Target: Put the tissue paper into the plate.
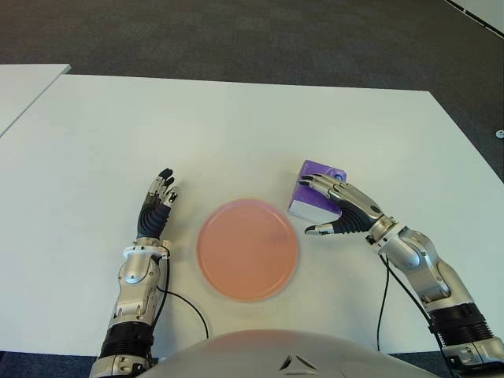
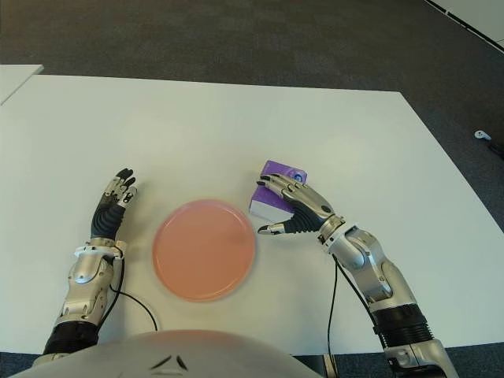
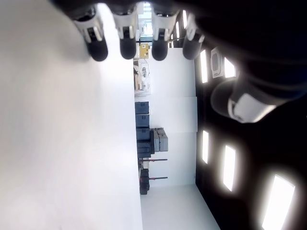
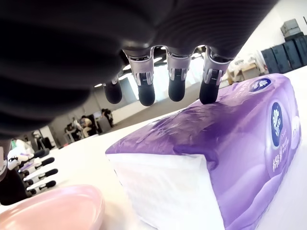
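Note:
A purple pack of tissue paper (image 1: pixel 313 191) lies flat on the white table (image 1: pixel 236 126), just right of a pink plate (image 1: pixel 247 249). My right hand (image 1: pixel 327 206) hovers over the pack's near end with fingers spread above its top and the thumb out toward the plate. In the right wrist view the fingertips (image 4: pixel 175 91) hang just above the pack (image 4: pixel 230 158) without closing on it. My left hand (image 1: pixel 155 205) shows on the table left of the plate, its fingers stretched out and holding nothing.
A second white table (image 1: pixel 20 90) adjoins at the far left. Dark carpet (image 1: pixel 260 39) lies beyond the table's far edge. A black cable (image 1: pixel 383 295) runs along my right forearm.

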### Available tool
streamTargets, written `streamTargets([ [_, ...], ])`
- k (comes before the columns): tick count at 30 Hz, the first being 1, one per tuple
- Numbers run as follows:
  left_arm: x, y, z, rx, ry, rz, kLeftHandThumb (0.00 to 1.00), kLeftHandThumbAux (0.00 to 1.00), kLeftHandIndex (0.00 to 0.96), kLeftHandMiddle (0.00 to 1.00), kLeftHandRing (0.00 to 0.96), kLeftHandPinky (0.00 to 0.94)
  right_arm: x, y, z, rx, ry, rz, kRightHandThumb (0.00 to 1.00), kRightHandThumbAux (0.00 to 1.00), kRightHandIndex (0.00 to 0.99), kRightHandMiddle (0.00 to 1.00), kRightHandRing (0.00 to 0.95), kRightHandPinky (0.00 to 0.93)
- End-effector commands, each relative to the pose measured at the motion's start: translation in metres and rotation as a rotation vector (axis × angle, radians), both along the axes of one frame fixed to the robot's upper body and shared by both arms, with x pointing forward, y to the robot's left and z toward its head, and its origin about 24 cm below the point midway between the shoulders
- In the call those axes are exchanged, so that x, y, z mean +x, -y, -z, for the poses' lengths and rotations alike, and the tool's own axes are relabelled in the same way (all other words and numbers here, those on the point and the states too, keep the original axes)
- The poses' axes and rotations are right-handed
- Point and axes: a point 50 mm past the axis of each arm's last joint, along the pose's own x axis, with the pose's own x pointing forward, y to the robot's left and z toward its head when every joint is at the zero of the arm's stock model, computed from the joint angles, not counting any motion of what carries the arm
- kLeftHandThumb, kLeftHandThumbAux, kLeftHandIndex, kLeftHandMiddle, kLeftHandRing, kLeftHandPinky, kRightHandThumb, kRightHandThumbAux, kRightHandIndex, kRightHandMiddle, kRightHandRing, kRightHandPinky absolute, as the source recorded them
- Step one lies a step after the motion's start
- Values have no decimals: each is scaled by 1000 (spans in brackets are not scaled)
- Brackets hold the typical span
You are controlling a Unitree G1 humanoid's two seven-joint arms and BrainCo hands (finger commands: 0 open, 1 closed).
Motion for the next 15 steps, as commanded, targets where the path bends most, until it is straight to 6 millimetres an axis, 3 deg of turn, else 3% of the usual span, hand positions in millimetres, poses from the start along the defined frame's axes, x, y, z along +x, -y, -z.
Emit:
streamTargets([
  [1, -7, -1, 13, -12, -81, -10, 0, 451, 0, 0, 0, 0, 14, 16, 4, -87, 49, 86, 277, 375, 0, 0, 0, 0],
  [4, -7, -2, 14, -8, -84, -13, 0, 449, 0, 0, 0, 0, 26, 31, 5, -136, 111, 172, 257, 377, 0, 0, 0, 0],
  [15, -9, -2, 15, 1, -93, -10, 0, 454, 0, 0, 0, 0, 28, 38, -1, -6, 125, 261, 286, 341, 0, 0, 0, 0],
])
